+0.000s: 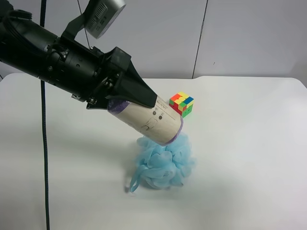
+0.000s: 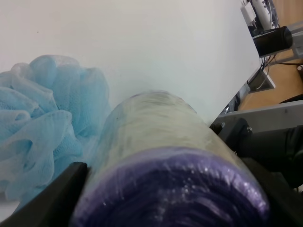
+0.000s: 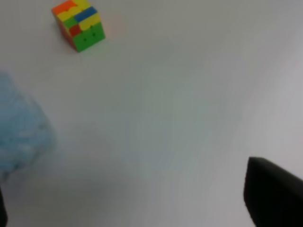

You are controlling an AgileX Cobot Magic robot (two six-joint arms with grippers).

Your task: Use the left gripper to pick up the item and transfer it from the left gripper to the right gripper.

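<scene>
The item [image 1: 156,123], a cream-white cylinder with purple ends and small black marks, hangs tilted in the air above the table. My left gripper [image 1: 136,103], on the all-black arm at the exterior high view's left, is shut on its upper end. In the left wrist view the item [image 2: 156,151] fills the space between the two black fingers [image 2: 47,201]. My right gripper [image 3: 128,194] is open over bare table with nothing between its fingers; only one finger [image 3: 274,196] and a sliver of the other show. The right arm is out of the exterior high view.
A blue mesh bath pouf [image 1: 163,160] lies on the white table [image 1: 249,143] directly under the item's lower end. A multicoloured puzzle cube [image 1: 181,104] stands just behind it. A black cable [image 1: 44,143] hangs down at the left. The right wrist view shows the cube [image 3: 79,23] and pouf [image 3: 19,127].
</scene>
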